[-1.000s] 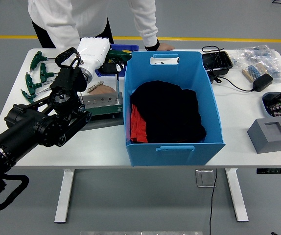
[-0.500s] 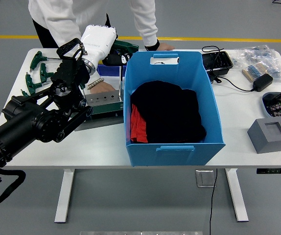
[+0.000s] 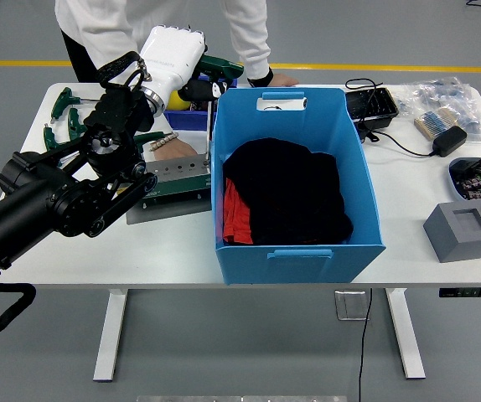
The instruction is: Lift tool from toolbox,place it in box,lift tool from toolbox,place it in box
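My left hand (image 3: pixel 176 60), white at the end of the black arm, is shut on a green-handled tool (image 3: pixel 220 67). The tool's thin metal shaft (image 3: pixel 210 126) hangs down just outside the left wall of the big blue box (image 3: pixel 366 201). The hand hovers just left of the box's far left corner. The toolbox (image 3: pixel 173 178), a grey and green tray, lies on the table under my forearm, left of the box. Black and red cloth (image 3: pixel 287 193) fills the box's bottom. My right arm does not show.
A person in white sleeves stands at the far side with one hand (image 3: pixel 279 79) on the table behind the box. Green T-handle tools (image 3: pixel 63 113) lie at the far left. A black device (image 3: pixel 371 105), power adapter (image 3: pixel 447 141) and grey block (image 3: pixel 463 231) are on the right.
My left hand has risen and moved right and farther away with the green-handled tool, bringing the shaft from over the toolbox to the box's left wall.
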You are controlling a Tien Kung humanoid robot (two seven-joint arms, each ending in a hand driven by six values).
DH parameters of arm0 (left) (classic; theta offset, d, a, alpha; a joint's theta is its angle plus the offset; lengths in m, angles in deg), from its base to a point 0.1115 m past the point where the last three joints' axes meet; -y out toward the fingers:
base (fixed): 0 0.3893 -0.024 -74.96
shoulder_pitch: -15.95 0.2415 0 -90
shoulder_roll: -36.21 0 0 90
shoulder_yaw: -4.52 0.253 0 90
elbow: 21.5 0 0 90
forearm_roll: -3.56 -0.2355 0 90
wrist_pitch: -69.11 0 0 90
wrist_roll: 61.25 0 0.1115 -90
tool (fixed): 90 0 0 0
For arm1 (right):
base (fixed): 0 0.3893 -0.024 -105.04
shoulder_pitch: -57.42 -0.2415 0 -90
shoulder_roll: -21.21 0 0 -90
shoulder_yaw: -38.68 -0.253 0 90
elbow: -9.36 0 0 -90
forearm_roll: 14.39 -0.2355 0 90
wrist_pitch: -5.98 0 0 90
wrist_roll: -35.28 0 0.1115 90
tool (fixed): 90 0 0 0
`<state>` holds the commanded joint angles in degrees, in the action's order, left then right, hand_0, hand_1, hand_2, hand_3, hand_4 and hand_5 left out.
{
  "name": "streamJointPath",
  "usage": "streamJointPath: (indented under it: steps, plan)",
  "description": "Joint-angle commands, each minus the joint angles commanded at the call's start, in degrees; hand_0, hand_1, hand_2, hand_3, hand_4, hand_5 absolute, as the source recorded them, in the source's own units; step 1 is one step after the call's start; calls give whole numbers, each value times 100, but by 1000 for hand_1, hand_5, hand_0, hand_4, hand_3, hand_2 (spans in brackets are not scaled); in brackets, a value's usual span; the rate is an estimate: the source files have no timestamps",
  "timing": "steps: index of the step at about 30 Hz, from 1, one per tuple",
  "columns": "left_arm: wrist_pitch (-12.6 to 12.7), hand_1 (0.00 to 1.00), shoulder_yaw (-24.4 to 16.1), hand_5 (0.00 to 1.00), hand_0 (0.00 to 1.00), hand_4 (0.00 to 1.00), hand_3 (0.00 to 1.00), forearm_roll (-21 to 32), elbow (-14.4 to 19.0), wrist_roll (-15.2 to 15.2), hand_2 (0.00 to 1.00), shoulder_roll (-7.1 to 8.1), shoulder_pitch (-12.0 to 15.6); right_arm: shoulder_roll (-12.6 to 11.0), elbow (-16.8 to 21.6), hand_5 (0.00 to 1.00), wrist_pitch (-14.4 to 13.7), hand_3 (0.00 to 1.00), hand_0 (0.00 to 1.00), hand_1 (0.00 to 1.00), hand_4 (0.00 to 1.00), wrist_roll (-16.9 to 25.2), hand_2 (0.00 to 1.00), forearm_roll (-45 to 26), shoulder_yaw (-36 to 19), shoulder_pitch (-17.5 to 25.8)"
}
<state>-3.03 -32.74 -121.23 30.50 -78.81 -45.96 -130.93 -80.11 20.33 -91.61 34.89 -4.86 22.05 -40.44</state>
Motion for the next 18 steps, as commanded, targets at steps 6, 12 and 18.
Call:
streamJointPath:
  steps: [6,12,18]
  plan:
    - [-90,2,-51,452,142,670,74,-97,394,-42,18,150,-164,-7,-4,740,6,593,682,670,799,19,746,-63,40,-4]
    - [-167,2,-211,450,142,669,74,-164,831,-84,18,292,-329,-13,-8,740,3,593,682,669,799,36,745,-112,66,-4]
    - [-156,2,-486,446,143,669,75,-148,1374,-106,18,347,-363,-21,-11,740,-1,593,682,668,798,43,745,-119,69,-7]
